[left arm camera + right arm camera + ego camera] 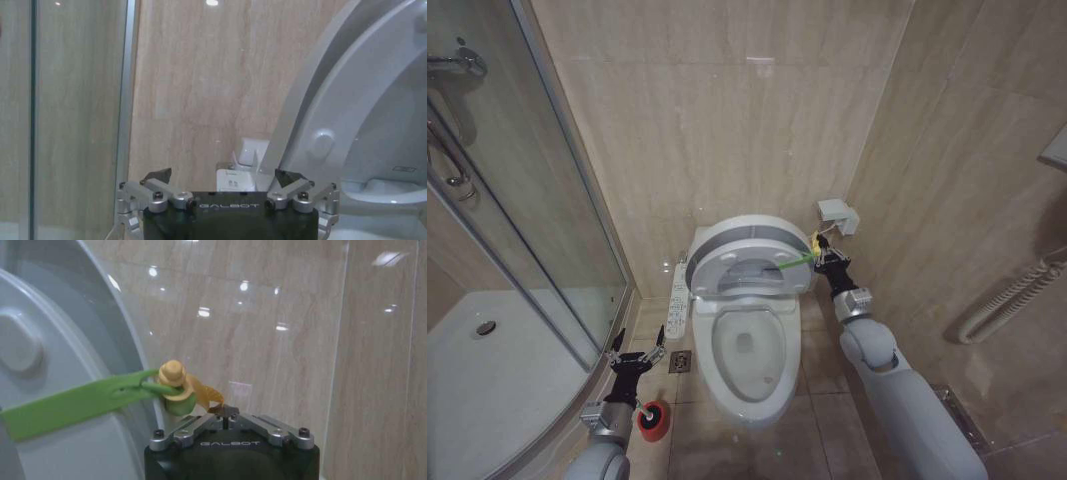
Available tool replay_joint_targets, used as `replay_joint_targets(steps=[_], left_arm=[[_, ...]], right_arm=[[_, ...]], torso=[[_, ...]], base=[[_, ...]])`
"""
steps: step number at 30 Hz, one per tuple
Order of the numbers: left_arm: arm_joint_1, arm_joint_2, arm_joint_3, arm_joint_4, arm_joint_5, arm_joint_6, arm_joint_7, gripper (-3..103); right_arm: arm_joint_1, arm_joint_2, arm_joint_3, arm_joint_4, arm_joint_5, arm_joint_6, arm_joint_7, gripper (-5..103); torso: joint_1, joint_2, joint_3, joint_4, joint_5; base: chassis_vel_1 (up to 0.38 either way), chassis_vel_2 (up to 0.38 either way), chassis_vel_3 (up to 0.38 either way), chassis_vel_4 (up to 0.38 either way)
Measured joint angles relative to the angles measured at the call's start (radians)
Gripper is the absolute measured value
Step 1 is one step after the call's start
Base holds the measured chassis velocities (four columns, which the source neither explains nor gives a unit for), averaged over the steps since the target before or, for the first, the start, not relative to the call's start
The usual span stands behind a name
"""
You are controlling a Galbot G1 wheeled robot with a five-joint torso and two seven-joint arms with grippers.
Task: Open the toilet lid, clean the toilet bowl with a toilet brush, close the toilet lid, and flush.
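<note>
- Lower left of the head view: our left gripper [636, 357] hung spread apart above the toilet brush [653, 420].
- At centre, the glossy toilet lid [752, 255] stood raised; we judged it light, slippery, best handled by its strap [794, 263].
- Right of it, our right gripper [830, 258] was pinched on that strap.

Beige marble-like tiles are covering the back wall [727, 110] and the right wall [957, 180], and spots of ceiling light are reflecting on their glossy surface. On the left a curved glass shower enclosure [517, 200] with metal frames is standing over a white shower tray [487, 360] with a round drain. The floor [827, 390] is showing beige tiles, with a small square floor drain [680, 361] lying in it.
</note>
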Motion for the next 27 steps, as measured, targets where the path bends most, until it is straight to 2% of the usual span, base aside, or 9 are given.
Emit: replay_joint_targets(steps=[27], left_arm=[[0.000,0.000,0.000,0.000,0.000,0.000,0.000,100]], right_arm=[[0.214,0.011,-0.046,-0.165,0.033,-0.033,-0.009,0]], torso=[[0.000,0.000,0.000,-0.0003,0.0001]], base=[[0.000,0.000,0.000,0.000]])
